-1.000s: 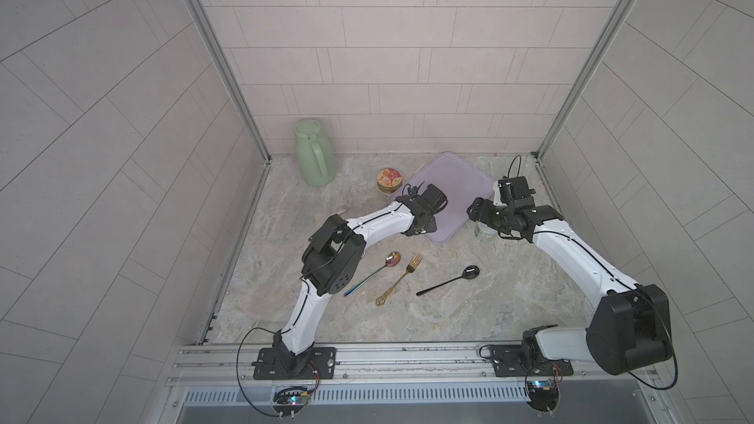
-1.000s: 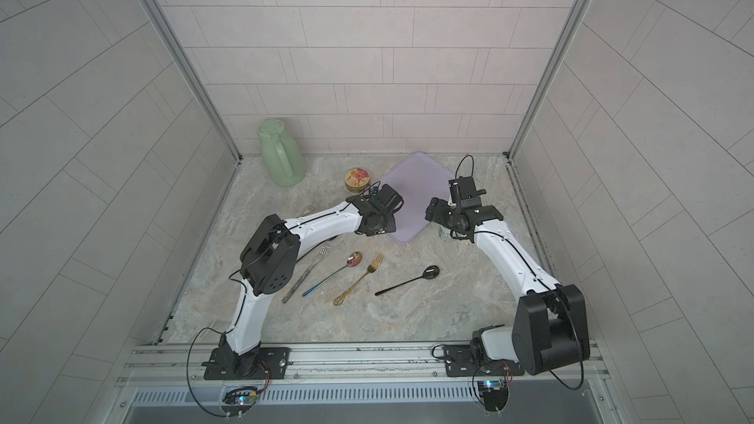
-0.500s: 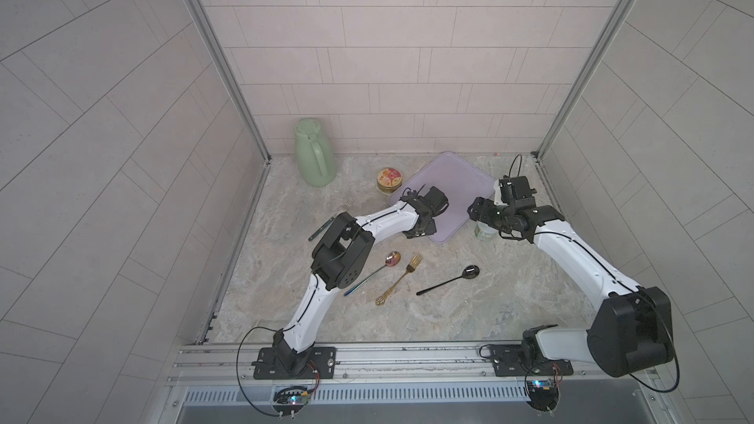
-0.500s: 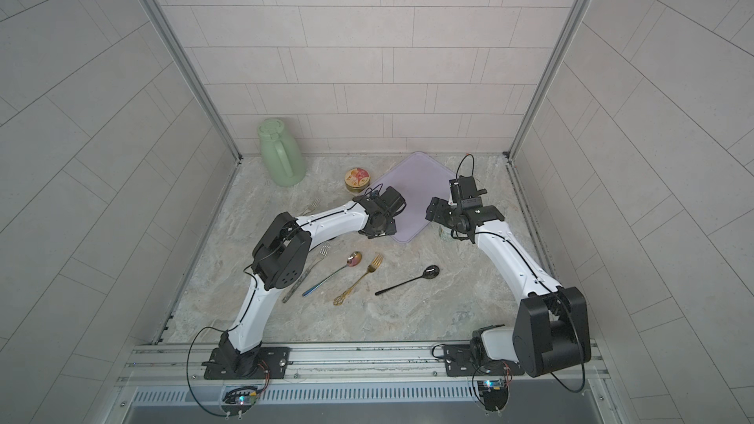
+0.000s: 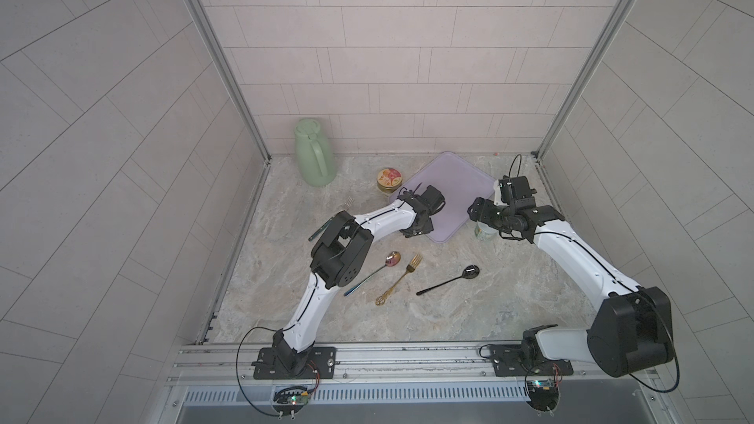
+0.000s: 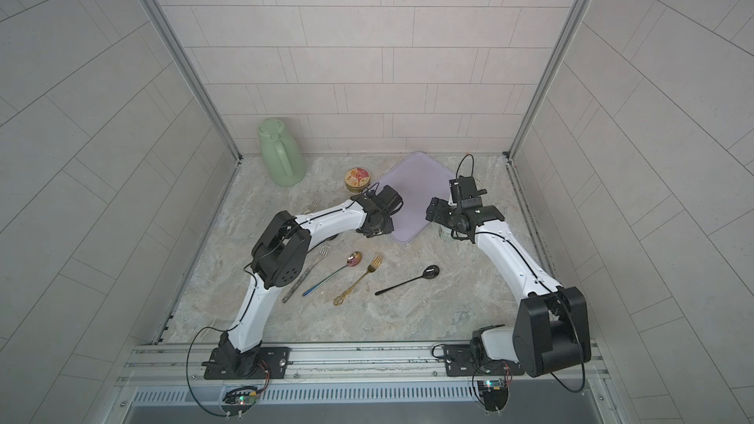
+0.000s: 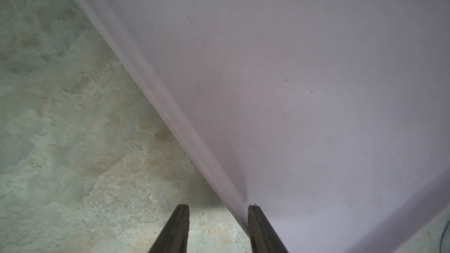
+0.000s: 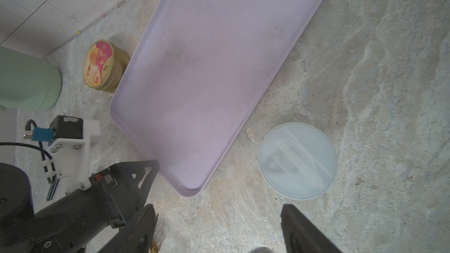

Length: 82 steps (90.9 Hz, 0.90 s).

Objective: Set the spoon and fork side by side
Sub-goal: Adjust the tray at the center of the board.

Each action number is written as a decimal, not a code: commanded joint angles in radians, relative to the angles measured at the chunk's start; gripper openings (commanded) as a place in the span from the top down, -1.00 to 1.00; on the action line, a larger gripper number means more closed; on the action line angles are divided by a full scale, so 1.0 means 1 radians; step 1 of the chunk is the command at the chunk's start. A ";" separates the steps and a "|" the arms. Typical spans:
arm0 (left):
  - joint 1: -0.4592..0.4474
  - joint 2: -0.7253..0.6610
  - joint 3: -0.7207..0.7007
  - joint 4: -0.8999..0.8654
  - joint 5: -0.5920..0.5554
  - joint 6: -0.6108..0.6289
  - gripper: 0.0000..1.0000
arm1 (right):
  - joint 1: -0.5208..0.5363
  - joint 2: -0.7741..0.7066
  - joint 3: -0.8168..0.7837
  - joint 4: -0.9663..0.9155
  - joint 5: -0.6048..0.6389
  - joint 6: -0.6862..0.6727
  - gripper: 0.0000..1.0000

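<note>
Cutlery for the task is found on the marbled stone tabletop [image 5: 510, 299], in front of both arms. A pink-tinted metal spoon with a blue handle [image 5: 370, 276] and a slim gold metal fork with an ornate handle [image 5: 402, 281] are laid just beside each other, nearly parallel, heads toward the back wall. Both are judged light, stiff and slippery. As they lie flat, a pinch across the mid-handle is advised, where the shaft is narrow and balance is kept.

The left gripper [image 7: 218, 206] is poised over a rim of a lilac plastic tray [image 5: 457, 181], jaws parted with a gap and nothing clasped. The right gripper [image 8: 219, 229] is spread wide and empty, near a clear round plastic container [image 8: 298, 160].

A black long-handled spoon [image 5: 449, 279] is seen near the fork, and a plain silver fork [image 6: 305, 275] beside the left arm's elbow; either could be nudged. A pale green jug [image 5: 314, 157] and a round gold tin [image 5: 389, 179] are set a short way apart at the back.
</note>
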 commanded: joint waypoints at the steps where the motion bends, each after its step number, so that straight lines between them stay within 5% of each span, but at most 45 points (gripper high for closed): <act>1: 0.009 0.016 -0.019 -0.016 -0.001 -0.005 0.16 | -0.001 -0.018 0.001 -0.016 0.013 -0.013 -0.68; 35: 0.017 0.042 -0.008 -0.023 0.016 0.013 0.19 | -0.001 0.013 0.012 -0.025 0.006 -0.018 -0.68; 82: 0.150 -0.118 -0.281 0.065 0.024 0.106 0.52 | 0.002 0.045 0.014 -0.015 -0.009 -0.018 -0.60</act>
